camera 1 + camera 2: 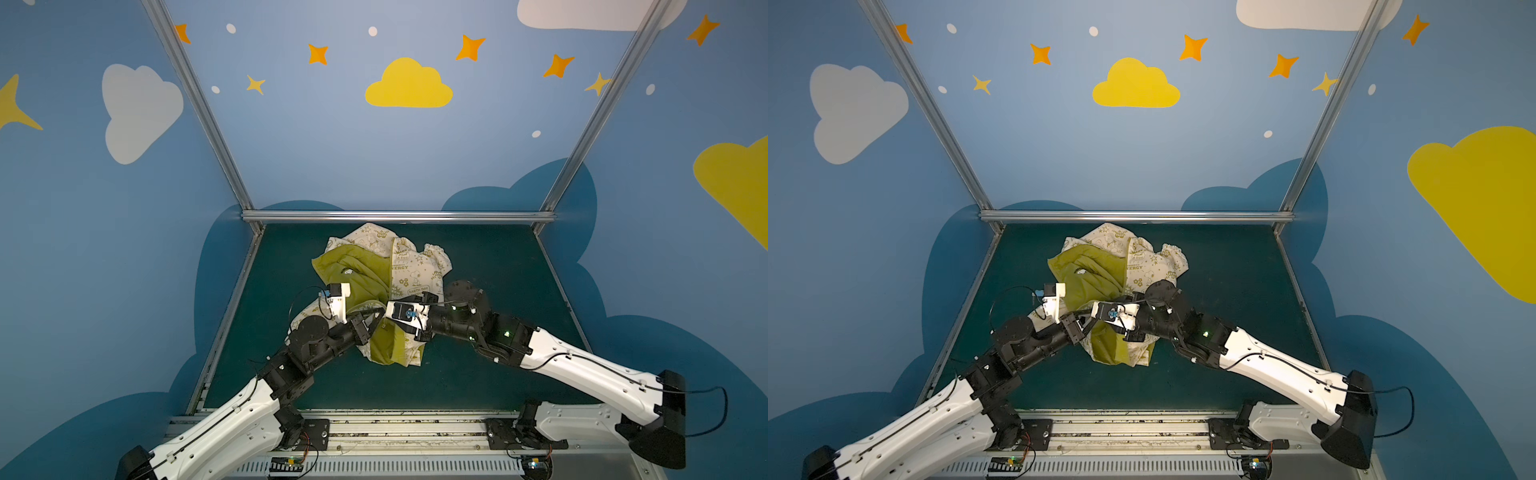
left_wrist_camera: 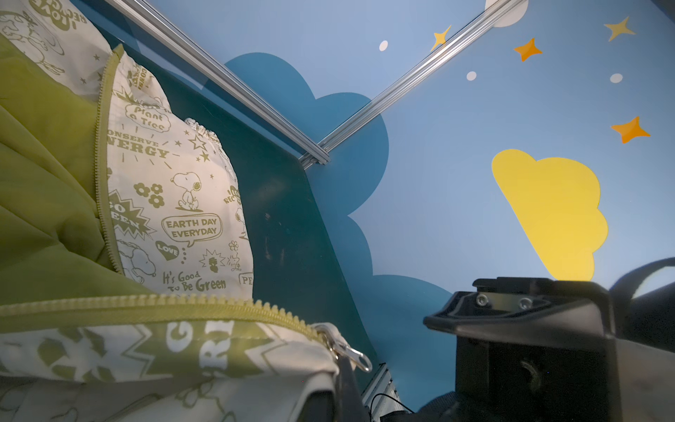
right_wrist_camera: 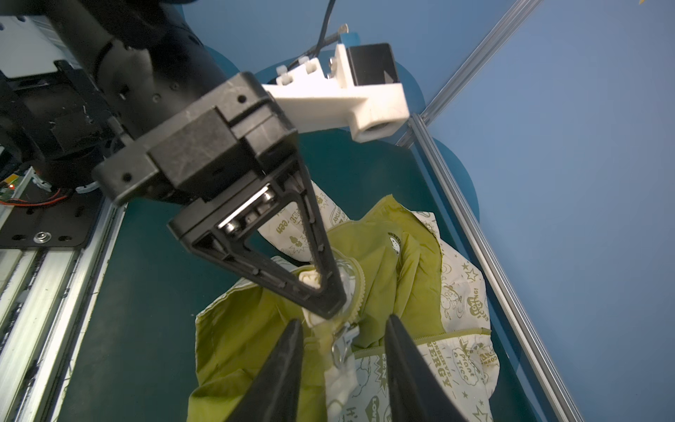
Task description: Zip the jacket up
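L hand (image 3: 330, 308) pinched on jacket (image 1: 374, 266) edge by zipper pull (image 3: 341, 345). R hand (image 3: 343, 329) part-open, fingers astride pull, not gripping.

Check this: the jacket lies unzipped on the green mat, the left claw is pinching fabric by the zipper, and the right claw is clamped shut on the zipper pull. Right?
Not quite: the right claw is open. The right wrist view shows its fingers apart on either side of the zipper pull. The rest holds: the left claw pinches the unzipped jacket fabric.
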You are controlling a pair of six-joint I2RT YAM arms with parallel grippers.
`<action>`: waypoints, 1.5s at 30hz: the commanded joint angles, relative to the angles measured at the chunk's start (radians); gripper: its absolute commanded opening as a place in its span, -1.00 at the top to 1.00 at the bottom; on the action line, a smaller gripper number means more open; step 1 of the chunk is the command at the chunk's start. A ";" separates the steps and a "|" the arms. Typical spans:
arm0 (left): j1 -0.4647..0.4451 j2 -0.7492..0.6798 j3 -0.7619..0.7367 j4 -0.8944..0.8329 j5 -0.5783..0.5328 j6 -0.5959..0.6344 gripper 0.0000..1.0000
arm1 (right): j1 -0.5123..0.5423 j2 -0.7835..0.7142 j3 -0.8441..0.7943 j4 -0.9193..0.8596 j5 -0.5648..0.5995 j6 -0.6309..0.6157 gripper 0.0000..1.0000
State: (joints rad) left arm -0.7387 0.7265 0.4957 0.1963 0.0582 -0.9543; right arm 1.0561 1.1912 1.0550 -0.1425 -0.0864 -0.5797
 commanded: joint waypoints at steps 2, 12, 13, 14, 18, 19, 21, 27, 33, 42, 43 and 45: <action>0.004 -0.012 0.012 0.037 0.012 0.002 0.93 | -0.006 -0.006 0.007 -0.037 0.046 -0.017 0.27; 0.004 -0.010 0.012 0.037 0.016 -0.001 0.93 | -0.023 0.022 0.031 -0.074 0.033 -0.026 0.36; 0.004 -0.009 0.012 0.037 0.017 -0.001 0.93 | -0.025 0.024 0.032 -0.073 0.033 -0.027 0.38; 0.004 -0.008 0.011 0.037 0.017 -0.003 0.93 | -0.027 0.027 0.032 -0.070 0.032 -0.025 0.40; 0.004 -0.007 0.010 0.038 0.019 -0.003 0.93 | -0.033 0.034 0.038 -0.065 0.012 -0.020 0.56; 0.004 -0.007 0.010 0.038 0.018 -0.003 0.93 | -0.033 0.036 0.038 -0.064 0.007 -0.019 0.59; 0.003 -0.009 0.011 0.037 0.017 -0.003 0.93 | -0.034 0.040 0.038 -0.060 0.005 -0.017 0.65; 0.004 0.003 0.012 0.047 0.018 -0.006 0.93 | -0.038 0.052 0.039 -0.055 0.001 -0.018 0.67; 0.004 0.023 0.017 0.053 0.036 -0.010 0.93 | -0.042 0.060 0.040 -0.050 -0.024 -0.014 0.74; 0.005 0.021 0.034 0.036 0.040 0.005 0.93 | -0.054 0.044 0.031 -0.070 -0.030 -0.020 1.00; 0.004 0.021 0.038 0.033 0.043 0.005 0.93 | -0.054 0.041 0.027 -0.068 -0.030 -0.020 1.00; 0.004 0.018 0.042 0.028 0.052 0.007 0.93 | -0.054 0.039 0.026 -0.067 -0.025 -0.008 1.00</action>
State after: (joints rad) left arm -0.7387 0.7544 0.5014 0.2092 0.0925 -0.9653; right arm 1.0046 1.2472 1.0641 -0.2001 -0.1051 -0.6048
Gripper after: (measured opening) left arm 0.047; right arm 0.046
